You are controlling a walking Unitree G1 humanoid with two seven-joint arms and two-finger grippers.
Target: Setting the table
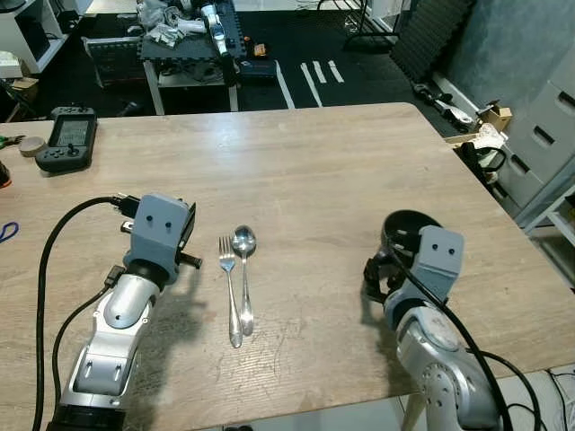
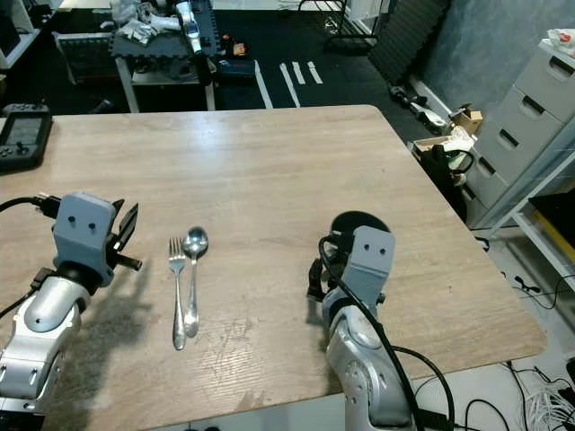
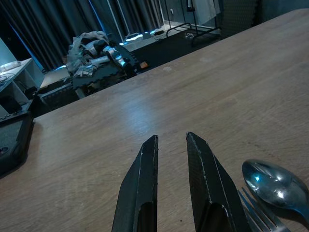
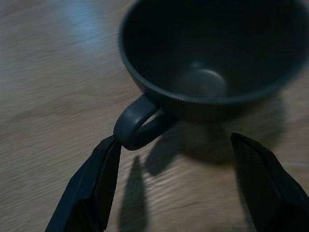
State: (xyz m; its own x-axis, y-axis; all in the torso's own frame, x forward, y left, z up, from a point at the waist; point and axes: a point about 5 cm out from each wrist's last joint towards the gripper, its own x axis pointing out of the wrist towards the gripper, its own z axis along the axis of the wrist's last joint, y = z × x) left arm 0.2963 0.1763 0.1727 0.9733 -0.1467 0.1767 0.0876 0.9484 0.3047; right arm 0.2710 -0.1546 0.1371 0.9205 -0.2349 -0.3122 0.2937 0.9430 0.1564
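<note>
We see a pale wooden table. Near its middle a fork and spoon lie side by side, touching, handles pointing to 6 o'clock. A dark cup stands at 4 o'clock. A black handheld controller rests at 10 o'clock.

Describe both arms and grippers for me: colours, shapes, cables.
Both arms are silver metal with rounded joints. Each wrist carries a boxy grey-blue housing with two small dark dots. Thick black cables loop along the left arm and over the right arm. The left gripper and right gripper each have two long, tapered black fingers.
</note>
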